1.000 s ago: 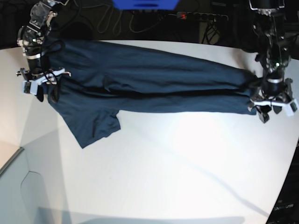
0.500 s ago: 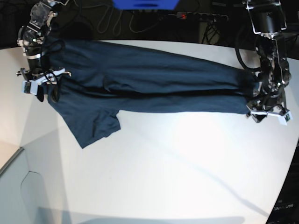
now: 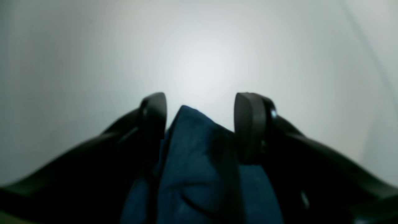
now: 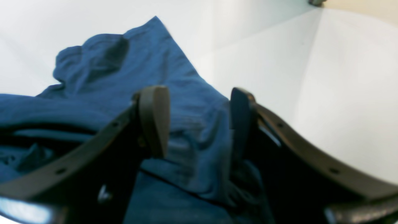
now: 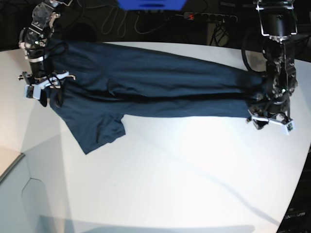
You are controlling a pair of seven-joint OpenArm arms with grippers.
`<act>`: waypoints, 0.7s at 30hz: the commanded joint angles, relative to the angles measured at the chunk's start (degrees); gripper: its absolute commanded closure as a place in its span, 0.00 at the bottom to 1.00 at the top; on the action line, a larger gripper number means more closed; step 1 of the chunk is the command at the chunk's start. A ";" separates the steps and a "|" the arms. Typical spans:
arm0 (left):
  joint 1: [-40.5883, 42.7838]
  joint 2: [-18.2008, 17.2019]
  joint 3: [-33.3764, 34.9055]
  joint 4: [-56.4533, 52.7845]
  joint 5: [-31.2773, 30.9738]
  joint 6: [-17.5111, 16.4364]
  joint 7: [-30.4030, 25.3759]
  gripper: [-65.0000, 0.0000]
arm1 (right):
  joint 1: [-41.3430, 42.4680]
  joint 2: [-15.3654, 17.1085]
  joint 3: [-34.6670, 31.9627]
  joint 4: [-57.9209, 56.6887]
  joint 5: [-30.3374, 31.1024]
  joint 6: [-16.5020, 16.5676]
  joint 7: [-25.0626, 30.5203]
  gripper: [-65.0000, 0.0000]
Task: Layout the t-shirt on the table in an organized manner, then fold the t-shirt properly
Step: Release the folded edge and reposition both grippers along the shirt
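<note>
- Lying across the far half of the bench [image 5: 194, 165], the t-shirt [image 5: 160, 85] is dark navy, drawn into a long band between the two arms, with a lengthwise fold down its middle and one sleeve [image 5: 99, 131] spilling toward the near side.
- Handling, as a judgement: light, soft and limp; it holds no shape of its own, sags and creases wherever unsupported, and drags on the bench rather than sliding as one piece. Not fragile. Thin layers bunch easily, so a pinch may take more plies than intended.
- Where to hold, as a judgement: at hems, shoulder seams or corners, two points well apart, keeping the cloth taut between them; a mid-panel pinch only makes a peak.
- Left hand [image 3: 199, 124]: at the band's end on the base view's right; its fingers [image 3: 154, 118] stand apart with a ridge of cloth rising between them. Whether they press on it, I cannot tell.
- Right hand [image 4: 199, 121]: at the opposite end; jaws parted, fabric between and beneath them, no clamping visible.
- Bench: white, smooth, curved edge, broad bare area on the near side for spreading.
</note>
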 commanded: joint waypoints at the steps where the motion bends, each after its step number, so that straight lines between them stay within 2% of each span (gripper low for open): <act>1: -1.13 -0.95 -0.17 0.88 -0.13 -0.12 -1.13 0.57 | 0.22 0.40 -0.08 0.79 0.92 1.00 1.67 0.51; 8: -1.49 -0.95 -0.34 -0.96 -0.13 0.05 -0.96 1.00 | 0.22 0.40 -0.08 0.96 0.92 1.00 1.67 0.51; 21: -0.61 -0.69 -0.43 3.61 -0.74 0.14 -0.96 1.00 | 0.75 0.31 -0.08 5.45 0.92 1.00 1.67 0.51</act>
